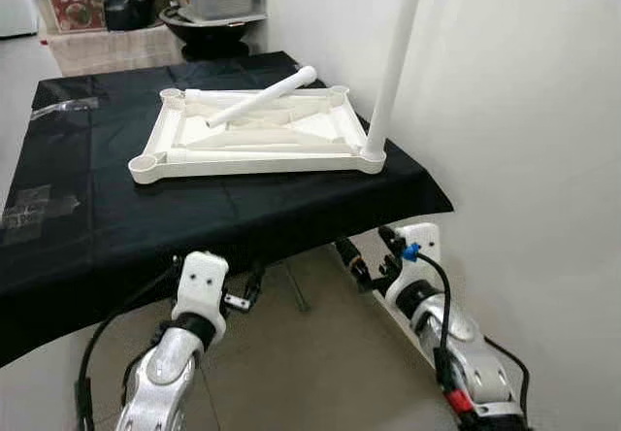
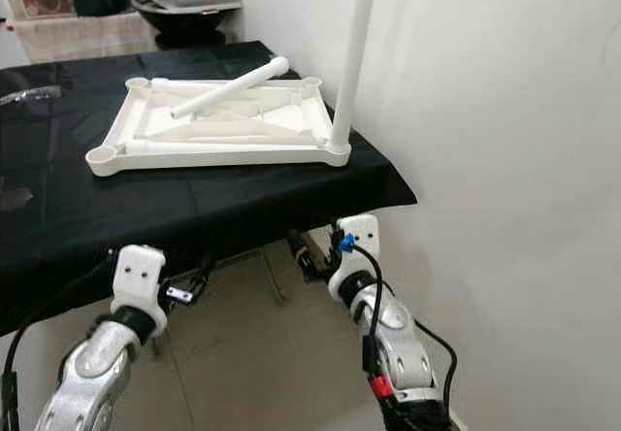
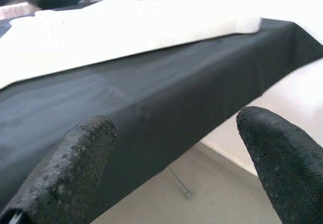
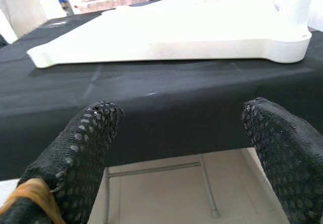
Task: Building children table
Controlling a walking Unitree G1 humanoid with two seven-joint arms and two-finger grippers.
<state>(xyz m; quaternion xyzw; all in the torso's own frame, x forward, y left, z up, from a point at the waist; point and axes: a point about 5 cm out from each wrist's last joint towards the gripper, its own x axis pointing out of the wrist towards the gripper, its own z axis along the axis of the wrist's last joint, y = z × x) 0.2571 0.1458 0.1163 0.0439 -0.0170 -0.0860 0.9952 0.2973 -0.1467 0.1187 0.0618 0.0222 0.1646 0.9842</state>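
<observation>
the white tabletop (image 1: 257, 135) lies upside down on the black cloth (image 1: 116, 217), near the wall. one leg (image 1: 393, 57) stands upright in its near right corner socket; a loose leg (image 1: 260, 98) rests slanted across it. left gripper (image 3: 176, 153) and right gripper (image 4: 186, 133) point level at the table from in front of the cloth's near edge, fingers apart.

The surface (image 1: 87, 227) under its black cloth lies bare in front of the upturned white tabletop (image 1: 254, 140) and to its left. One white leg (image 1: 393, 62) stands upright at the tabletop's near right corner, close to the wall (image 1: 524, 111), narrowing passage there. A loose leg (image 1: 260, 98) lies across the tabletop's far half.
</observation>
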